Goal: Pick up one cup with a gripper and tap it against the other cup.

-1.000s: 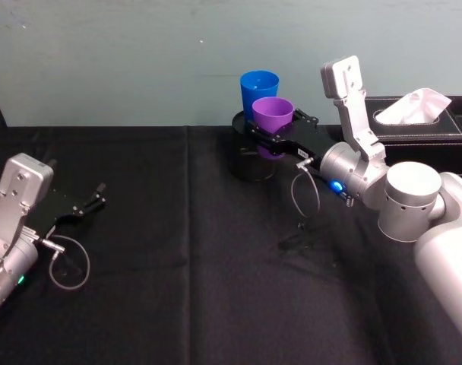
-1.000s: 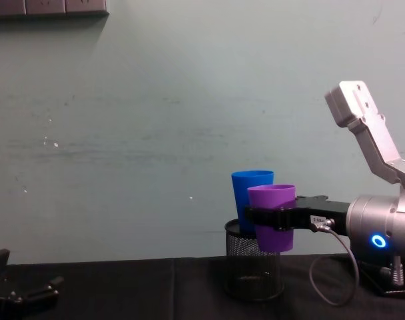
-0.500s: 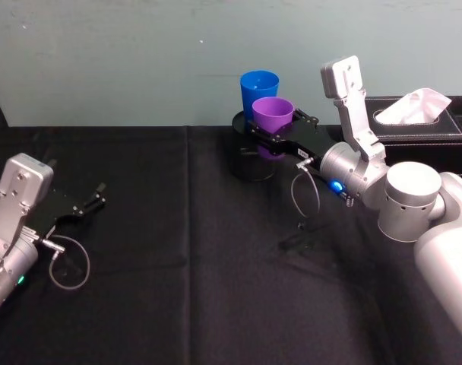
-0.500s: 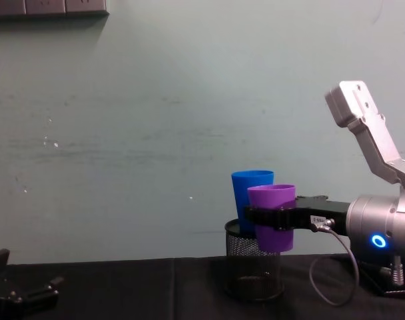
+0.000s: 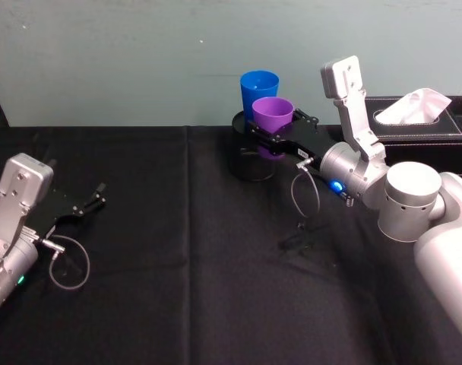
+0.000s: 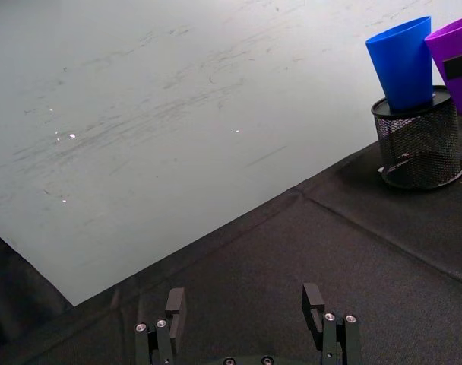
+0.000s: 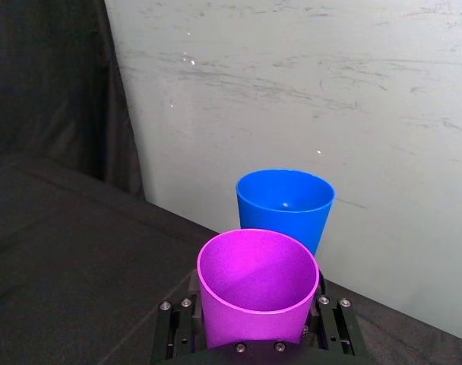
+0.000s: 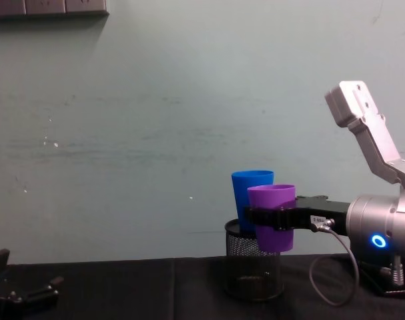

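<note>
- Desk (image 5: pixel 178 289): black cloth cover, with both arms above it. The working area is at the far edge, right of centre.
- Right tool (image 5: pixel 273 131): you have it reaching forward and leftward, jaws clamped on either side of the purple cup (image 8: pixel 272 200), which is held upright and clear of the desk.
- Left tool (image 6: pixel 244 304): parked low at the left edge, jaws apart, holding nothing, and well apart from both cups. The right arm is plainly the nearer one.
- Mesh pen holder (image 6: pixel 417 144): stands on the desk and carries the blue cup.
- Blue cup (image 7: pixel 284 201): upright on top of the holder, its rim higher than the purple rim.
- Finding: the blue cup lies directly beyond the purple cup, along the right tool's long axis. Contact between them cannot be determined. In my judgement, a short push straight forward makes the tap.
</note>
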You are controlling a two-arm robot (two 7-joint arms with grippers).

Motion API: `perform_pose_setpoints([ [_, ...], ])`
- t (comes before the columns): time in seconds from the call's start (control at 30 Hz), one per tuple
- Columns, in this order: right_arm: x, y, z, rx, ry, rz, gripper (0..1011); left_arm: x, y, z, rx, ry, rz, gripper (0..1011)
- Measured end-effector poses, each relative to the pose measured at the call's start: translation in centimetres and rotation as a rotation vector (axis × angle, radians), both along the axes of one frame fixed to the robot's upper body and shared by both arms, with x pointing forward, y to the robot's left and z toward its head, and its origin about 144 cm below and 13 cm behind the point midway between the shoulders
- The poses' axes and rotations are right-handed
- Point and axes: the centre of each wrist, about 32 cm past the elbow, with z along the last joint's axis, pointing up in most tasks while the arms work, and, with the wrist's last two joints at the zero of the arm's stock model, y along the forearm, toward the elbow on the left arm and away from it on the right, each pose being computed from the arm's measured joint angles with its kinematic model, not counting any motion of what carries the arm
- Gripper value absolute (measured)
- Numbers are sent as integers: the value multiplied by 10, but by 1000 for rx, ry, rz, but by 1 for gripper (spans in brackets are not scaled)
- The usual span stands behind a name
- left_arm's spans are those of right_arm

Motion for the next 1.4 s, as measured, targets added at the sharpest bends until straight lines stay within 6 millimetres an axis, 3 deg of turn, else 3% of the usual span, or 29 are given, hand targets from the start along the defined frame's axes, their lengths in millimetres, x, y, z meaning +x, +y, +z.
perform_pose_setpoints([
  [1.4, 0, 0, 0, 0, 0, 0, 736, 0, 0, 0, 0, 0, 0, 1000],
])
